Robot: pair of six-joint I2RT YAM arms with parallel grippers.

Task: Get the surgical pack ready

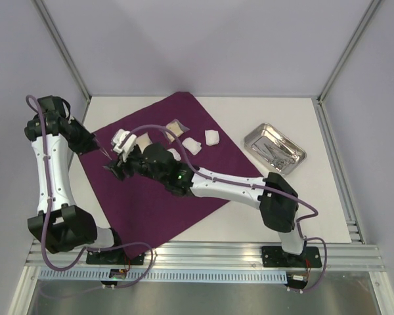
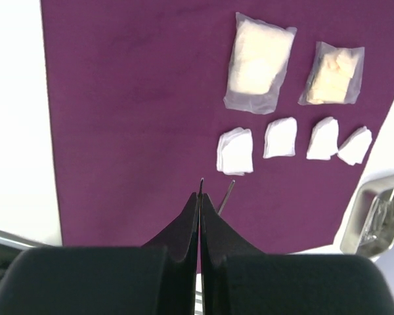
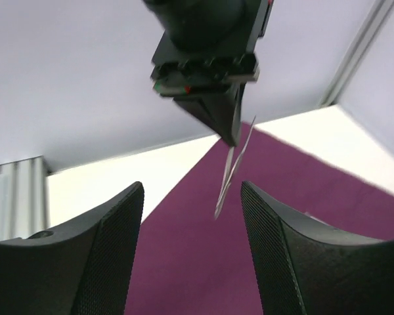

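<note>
The dark-purple cloth [image 1: 184, 190] lies flat on the table. My left gripper [image 2: 200, 197] is shut on thin steel forceps [image 2: 227, 193] and holds them above the cloth's left corner. The forceps hang joined end down in the right wrist view [image 3: 228, 177]. My right gripper [image 3: 192, 185] is open, its jaws either side of the forceps' joined end without touching it. Several white gauze pads [image 2: 280, 137] lie in a row on the cloth, with two tan packets [image 2: 258, 62] beyond them. The steel tray [image 1: 274, 148] stands off the cloth at the right and holds more instruments.
The right arm [image 1: 230, 189] stretches across the cloth from its base toward the left. The left arm [image 1: 49, 164] rises along the table's left side. Grey walls and metal frame posts [image 1: 65, 52] enclose the table.
</note>
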